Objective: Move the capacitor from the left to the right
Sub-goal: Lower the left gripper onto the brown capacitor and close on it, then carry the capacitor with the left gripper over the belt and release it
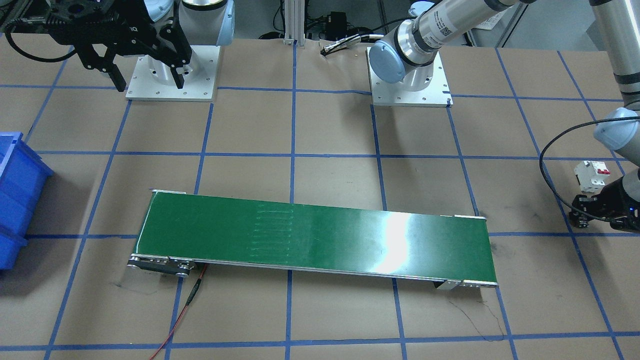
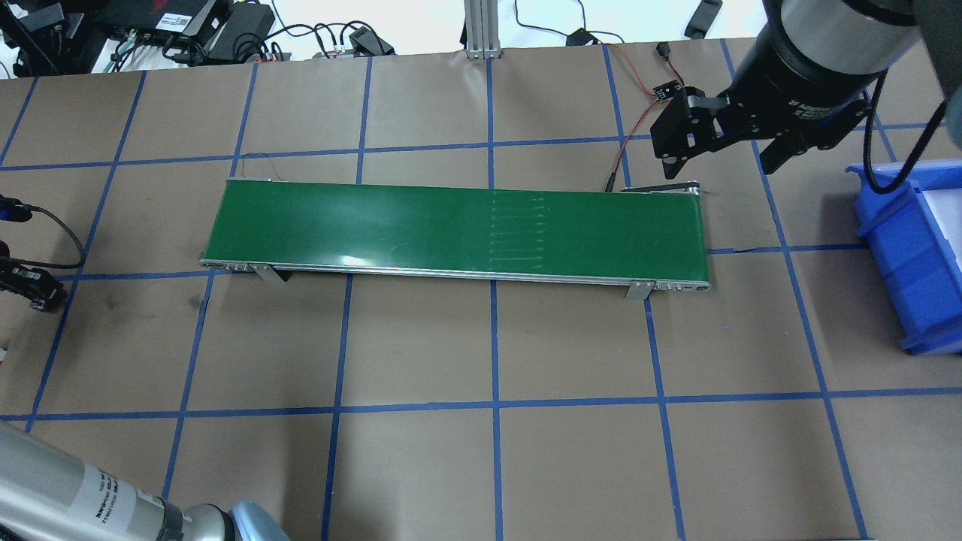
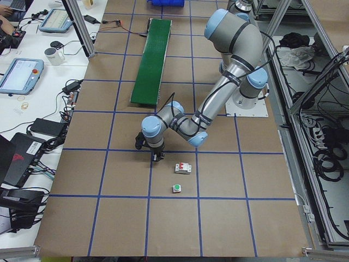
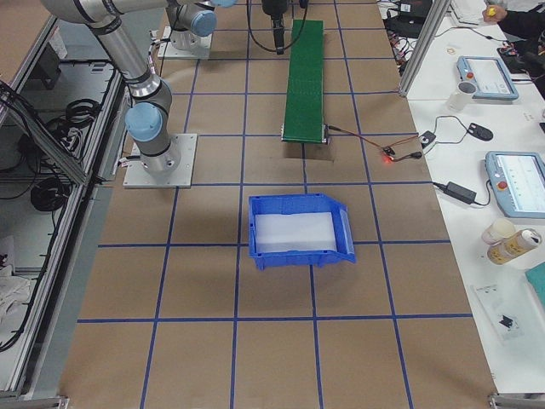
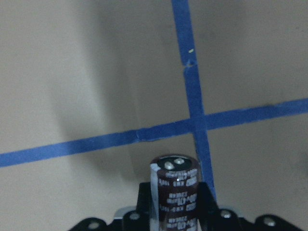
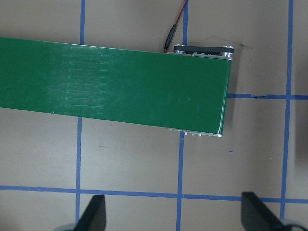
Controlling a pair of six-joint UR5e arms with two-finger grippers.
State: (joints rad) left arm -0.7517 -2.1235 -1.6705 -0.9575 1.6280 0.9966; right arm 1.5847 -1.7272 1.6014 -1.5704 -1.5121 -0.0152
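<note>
The capacitor (image 5: pixel 175 190), a dark cylinder with a pale stripe and a metallic top, stands between the fingers (image 5: pixel 144 197) of my left gripper (image 3: pixel 157 157). That gripper is shut on it, low over the brown table by a crossing of blue tape lines, past the left end of the green conveyor belt (image 2: pixel 458 229). The capacitor is too small to make out in the outside views. My right gripper (image 2: pixel 725 146) is open and empty. It hangs high near the belt's right end (image 6: pixel 202 96), with its fingers (image 6: pixel 94 214) wide apart.
A white circuit breaker with red tabs (image 3: pixel 183 168) and a green-capped push button (image 3: pixel 177 189) lie on the table close to the left gripper. A blue bin (image 2: pixel 913 248) stands beyond the belt's right end. A red wire (image 2: pixel 627 143) runs to the belt.
</note>
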